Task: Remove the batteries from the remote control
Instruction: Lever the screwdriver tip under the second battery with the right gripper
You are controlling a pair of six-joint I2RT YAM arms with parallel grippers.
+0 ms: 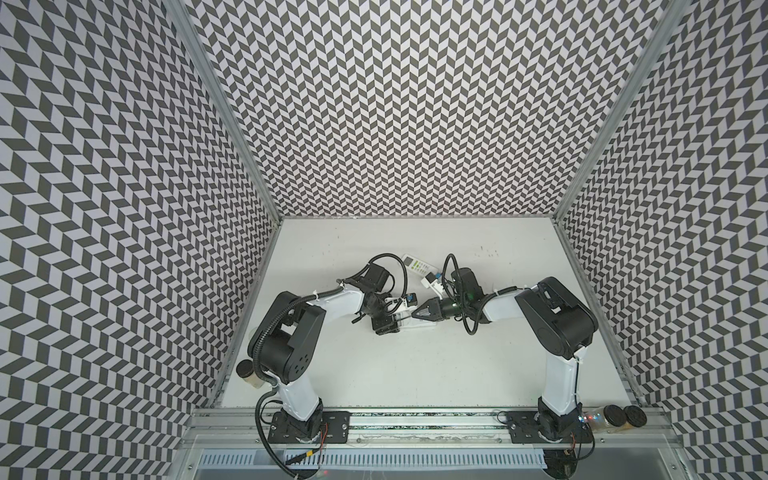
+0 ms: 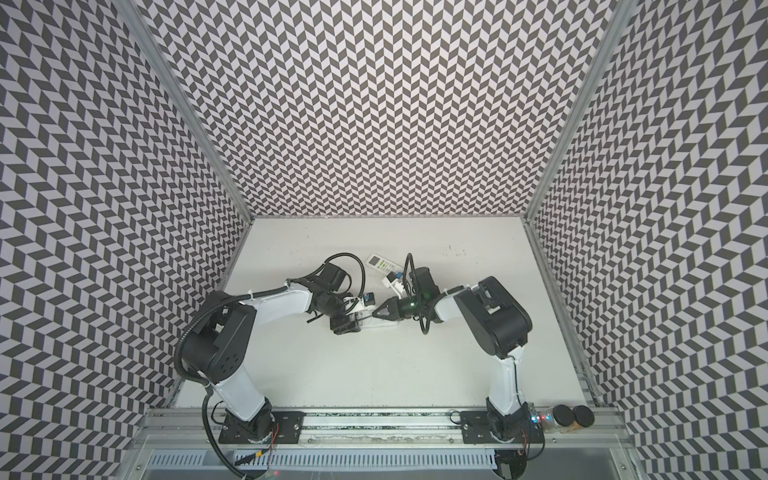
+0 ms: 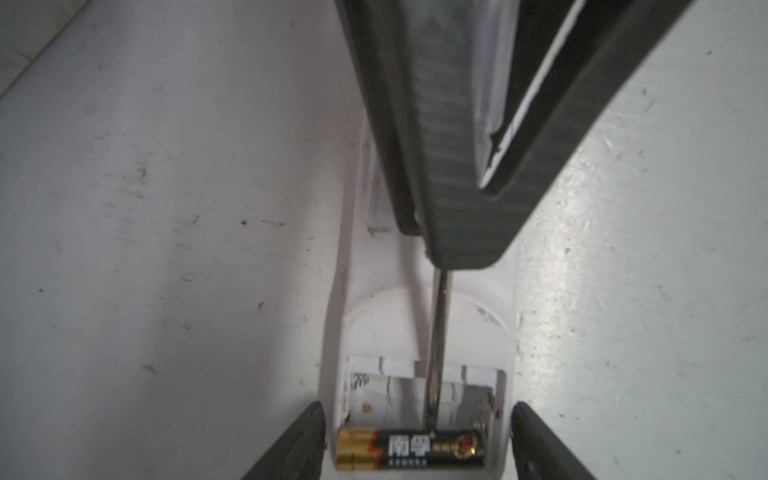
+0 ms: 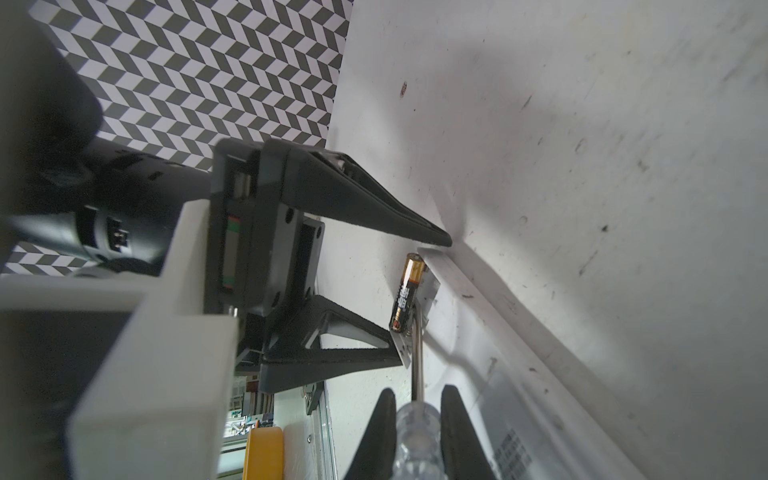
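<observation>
Battery point(image 3: 409, 451) between fingers point(image 3: 291, 449) of left tool point(image 3: 417, 415)

Holds left pincer point(image 4: 426, 301) spread wide, right pincer point(image 4: 419, 391) clamped tight; points both inward, tips nearly meeting, elbows bent outward.

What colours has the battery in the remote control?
The battery is black with one gold end; the left wrist view shows it best.
</observation>
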